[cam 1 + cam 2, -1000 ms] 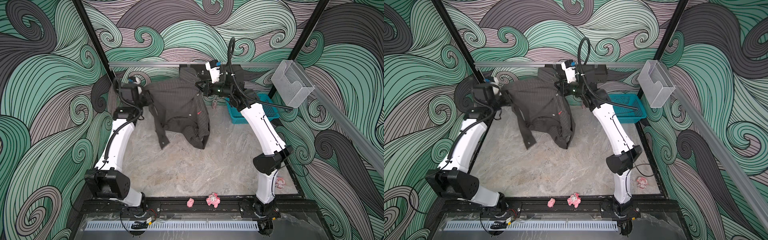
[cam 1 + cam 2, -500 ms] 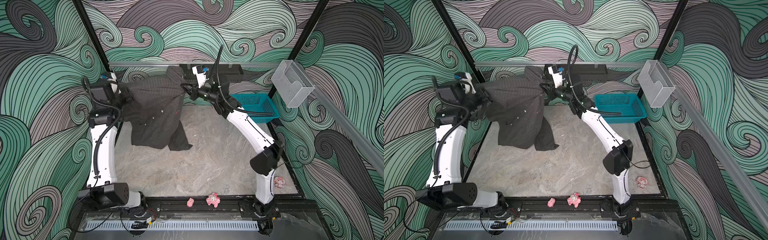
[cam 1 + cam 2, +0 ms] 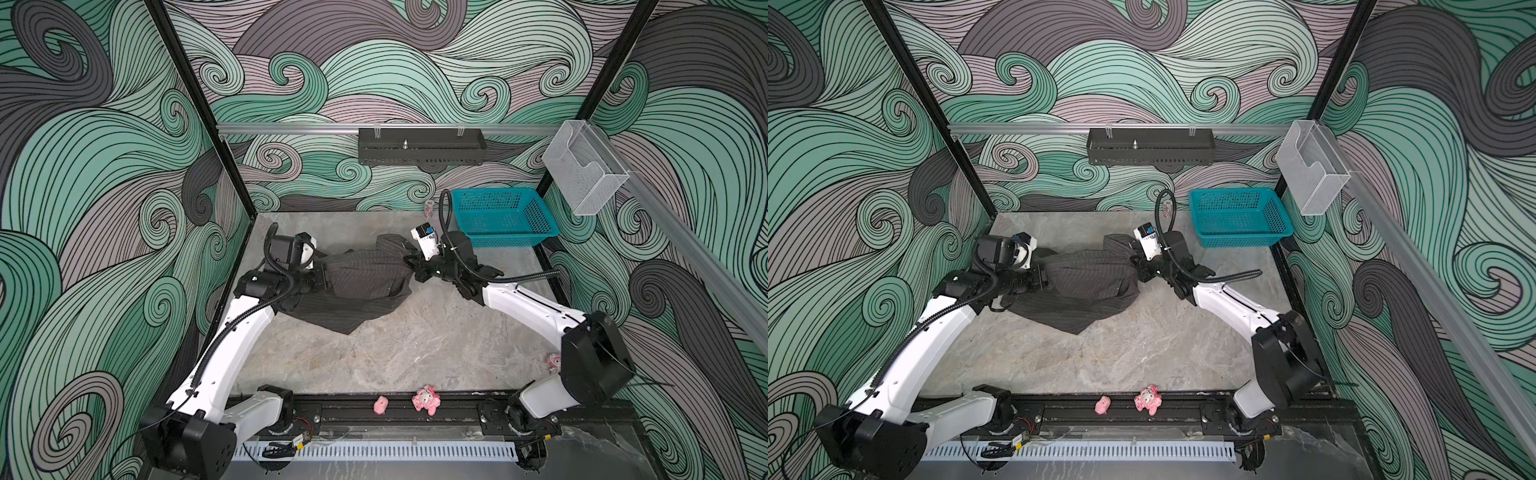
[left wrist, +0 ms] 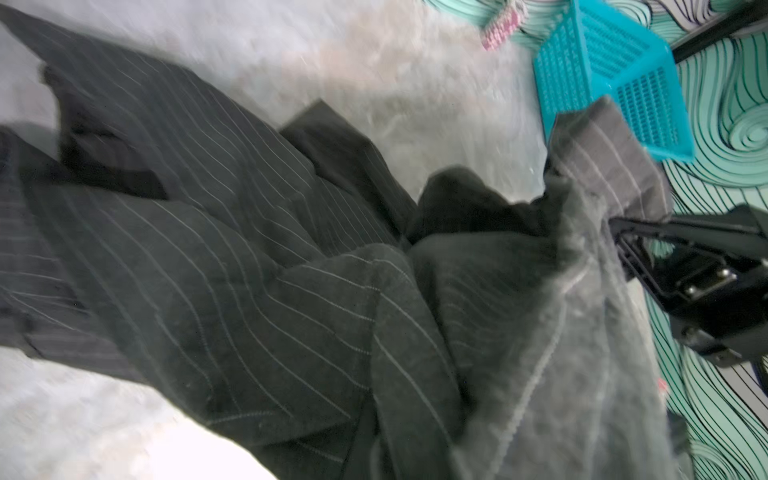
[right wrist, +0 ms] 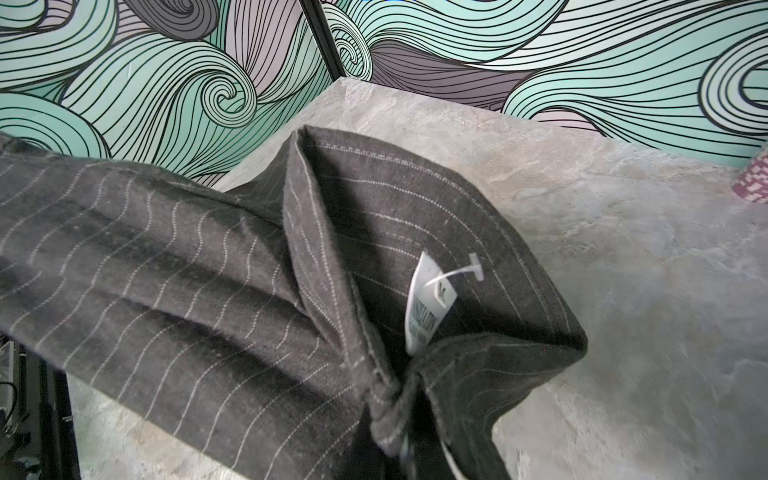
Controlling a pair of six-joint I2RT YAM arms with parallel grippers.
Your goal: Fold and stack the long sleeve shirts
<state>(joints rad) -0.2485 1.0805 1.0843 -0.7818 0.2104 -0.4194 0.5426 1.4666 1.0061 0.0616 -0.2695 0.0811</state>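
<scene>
Left gripper (image 3: pixel 323 279) and right gripper (image 3: pixel 412 267) each clamp one end of the shirt (image 3: pixel 365 286), stretched between them over the table (image 3: pixel 415 345), presumably to lay it flat.

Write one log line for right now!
left gripper: shut on dark pinstriped shirt | right gripper: shut on its collar | rest on grey table

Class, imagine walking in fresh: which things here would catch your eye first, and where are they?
A dark pinstriped shirt stretches between the left gripper and right gripper, both clamped on it, its lower part draped on the table. A teal basket sits at the far right corner.
</scene>
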